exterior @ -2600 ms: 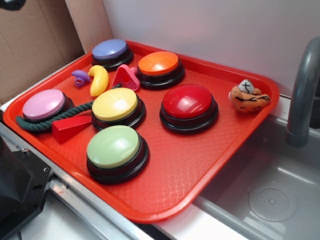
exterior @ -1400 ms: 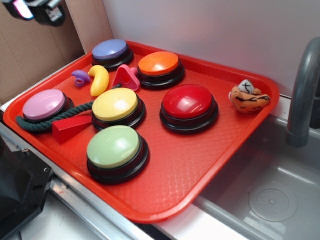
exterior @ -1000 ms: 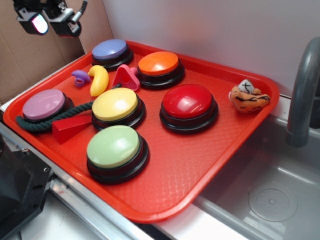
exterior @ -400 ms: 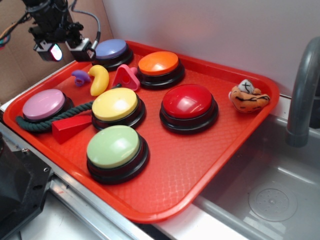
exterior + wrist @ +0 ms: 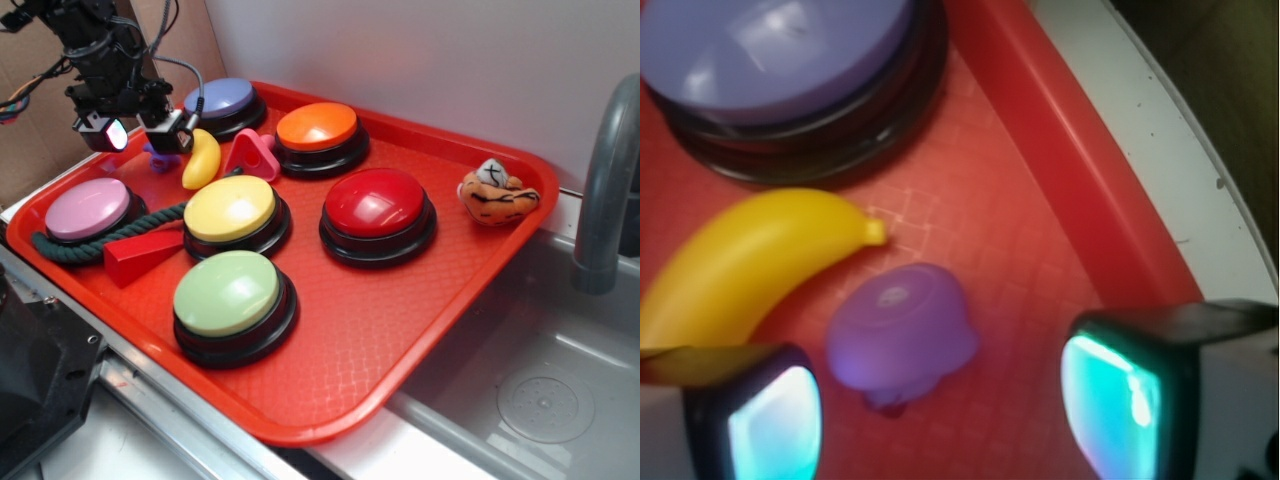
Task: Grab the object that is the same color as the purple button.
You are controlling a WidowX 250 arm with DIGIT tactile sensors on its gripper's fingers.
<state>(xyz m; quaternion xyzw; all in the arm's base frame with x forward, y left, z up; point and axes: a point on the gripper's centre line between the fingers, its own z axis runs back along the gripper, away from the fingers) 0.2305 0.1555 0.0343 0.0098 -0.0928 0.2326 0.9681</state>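
Item one, the red tray (image 5: 470, 250): it holds everything I list here. Six buttons sit in it: the purple button (image 5: 220, 98) at about 11 o'clock, orange button (image 5: 316, 126) at 12, red button (image 5: 377, 203) near centre-right, yellow button (image 5: 229, 208) at centre, green button (image 5: 228, 292) at 6, pink button (image 5: 88, 208) at 9. A dark green rope (image 5: 75, 245) curls around the pink button's base, with a red wedge block (image 5: 140, 257) beside it. A pink triangle piece (image 5: 250, 155) lies between the purple and yellow buttons. A small striped plush toy (image 5: 495, 193) sits alone at 3 o'clock. Beyond the tray I see a grey sink (image 5: 540, 390) and its faucet (image 5: 605, 180).

Item two, the purple piece (image 5: 902, 335): it lies on the tray floor at 10 o'clock, near the tray's raised edge, just beside the yellow banana piece (image 5: 740, 265) and below the purple button (image 5: 775, 45) in the wrist view. From above it shows as a rounded dome with a small stub poking out at its 6 o'clock; I cannot tell its long axis from here. In the exterior view only a sliver (image 5: 152, 158) shows behind the tool.

Item three, the gripper (image 5: 140, 133): fingers (image 5: 1130, 400) spread apart, one to each side of the purple piece, touching nothing I can see.
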